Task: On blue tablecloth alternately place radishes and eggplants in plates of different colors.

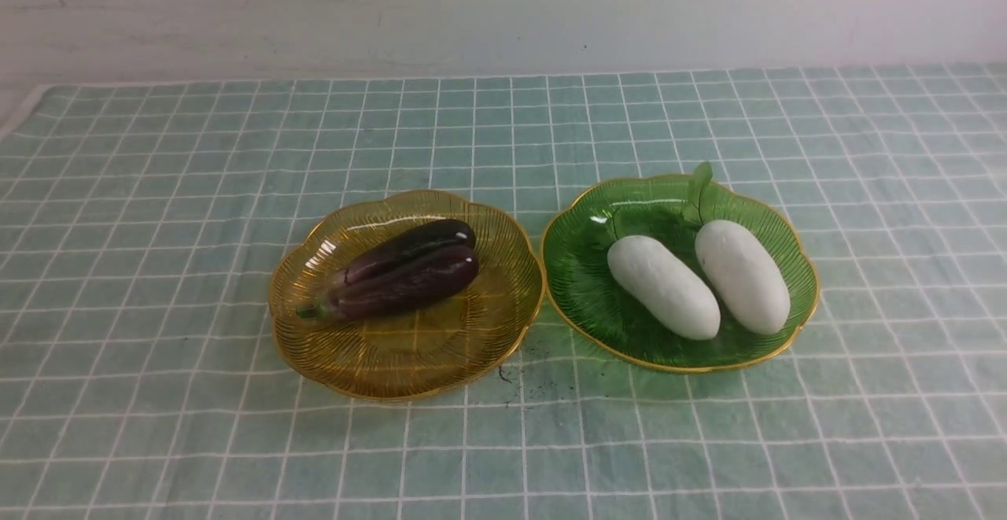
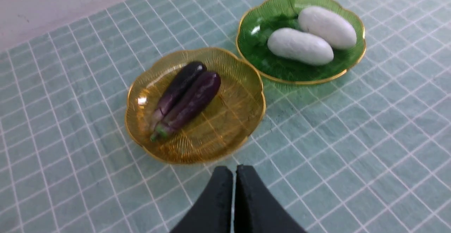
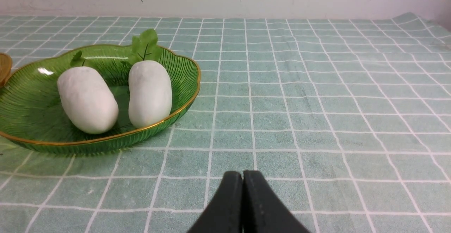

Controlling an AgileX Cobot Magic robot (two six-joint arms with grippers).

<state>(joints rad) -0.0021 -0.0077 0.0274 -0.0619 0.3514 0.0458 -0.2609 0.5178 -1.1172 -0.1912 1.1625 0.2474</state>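
Front view shows the sorting apparently finished: both eggplants (image 1: 401, 272) lie side by side, touching, in the amber plate (image 1: 409, 363), and both radishes (image 1: 696, 276) lie side by side in the green plate (image 1: 582, 284), leaves toward the wall. The two plates sit just beside each other on the blue tablecloth (image 1: 157, 189), rims nearly touching. No arm appears in this view, and no vegetable lies loose on the cloth. In the left wrist view the left gripper (image 2: 234, 171) has its fingers pressed together with nothing between them; the amber plate lies just ahead of the fingertips, and the green plate sits farther on, beyond it and off to one side. In the right wrist view the right gripper (image 3: 242, 176) is likewise closed tight and empty, hovering over bare cloth; the green plate with its radishes lies ahead of the fingertips and to one side, well apart from them. By my reading, every vegetable is placed, each kind in its own colour of plate, and nothing remains but for the arms to rest.
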